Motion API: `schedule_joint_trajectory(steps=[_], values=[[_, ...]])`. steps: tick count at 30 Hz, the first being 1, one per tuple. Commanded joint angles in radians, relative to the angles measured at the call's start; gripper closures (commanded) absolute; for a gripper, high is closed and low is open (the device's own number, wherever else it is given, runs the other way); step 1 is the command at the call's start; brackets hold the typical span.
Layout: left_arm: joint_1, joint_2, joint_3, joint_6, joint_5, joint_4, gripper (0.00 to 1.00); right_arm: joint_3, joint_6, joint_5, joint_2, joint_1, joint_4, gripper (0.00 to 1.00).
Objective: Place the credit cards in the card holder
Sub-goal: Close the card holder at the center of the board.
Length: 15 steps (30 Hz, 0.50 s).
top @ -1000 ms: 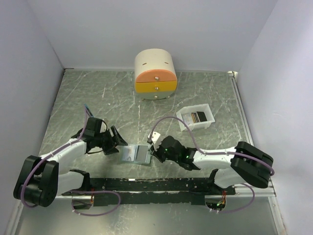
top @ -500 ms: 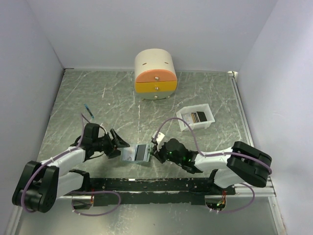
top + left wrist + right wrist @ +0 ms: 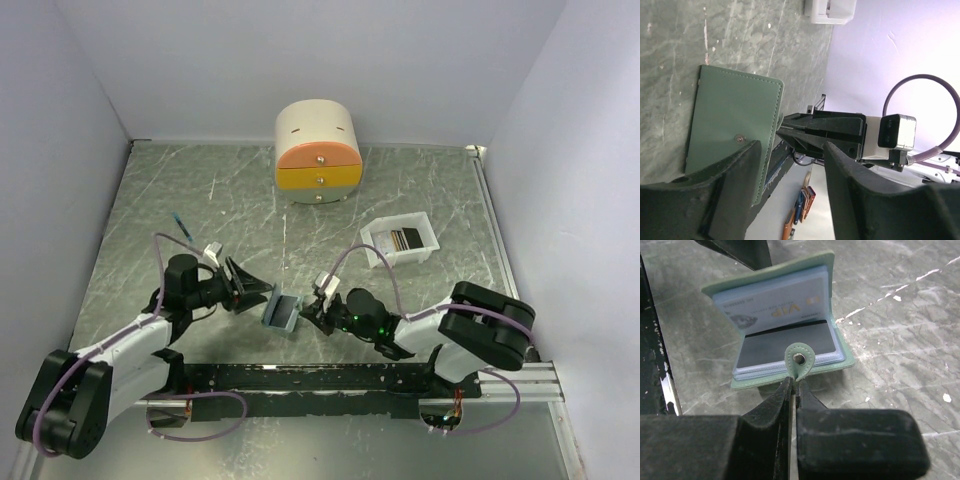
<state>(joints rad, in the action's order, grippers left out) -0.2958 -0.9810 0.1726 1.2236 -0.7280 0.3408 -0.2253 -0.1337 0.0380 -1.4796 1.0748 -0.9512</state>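
The grey-green card holder [image 3: 283, 310] stands half folded between my arms, its left flap raised. In the right wrist view the card holder [image 3: 780, 315] shows pale blue pockets holding a white card [image 3: 775, 302] and a dark card [image 3: 785, 342]. My right gripper [image 3: 794, 382] is shut on its snap tab [image 3: 799, 359]; from above the right gripper [image 3: 308, 318] sits at the holder's right edge. My left gripper [image 3: 255, 293] is open, one finger [image 3: 735, 190] against the raised flap's green outer cover [image 3: 732, 120]. More dark credit cards [image 3: 404, 239] lie in the white tray.
The white tray [image 3: 385, 262] stands right of centre, and its corner [image 3: 832, 10] shows at the top of the left wrist view. A round cream-and-orange drawer box [image 3: 318, 150] stands at the back. Walls close in the left, back and right sides.
The holder lay open and flat; its left flap has swung up towards the right. My left gripper has moved right with it and narrowed somewhat. The right gripper has kept hold of the tab.
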Motion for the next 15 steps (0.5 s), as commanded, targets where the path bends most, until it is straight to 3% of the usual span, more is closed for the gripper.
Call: schedule_joint_trajectory(steps=[1, 4, 9, 15], values=[[-0.022, -0.072, -0.049, 0.044, -0.041, 0.208, 0.39, 0.027, 0.004, 0.006, -0.043, 0.004, -0.2, 1.0], [-0.06, -0.137, -0.071, 0.082, -0.029, 0.312, 0.45, 0.046, 0.0, 0.013, -0.065, 0.004, -0.26, 1.0], [-0.156, -0.196, -0.024, 0.031, 0.053, 0.25, 0.47, 0.076, -0.001, 0.021, -0.093, 0.004, -0.357, 1.0], [-0.172, -0.243, 0.029, -0.072, 0.138, 0.122, 0.57, 0.083, 0.012, 0.015, -0.08, 0.004, -0.335, 1.0]])
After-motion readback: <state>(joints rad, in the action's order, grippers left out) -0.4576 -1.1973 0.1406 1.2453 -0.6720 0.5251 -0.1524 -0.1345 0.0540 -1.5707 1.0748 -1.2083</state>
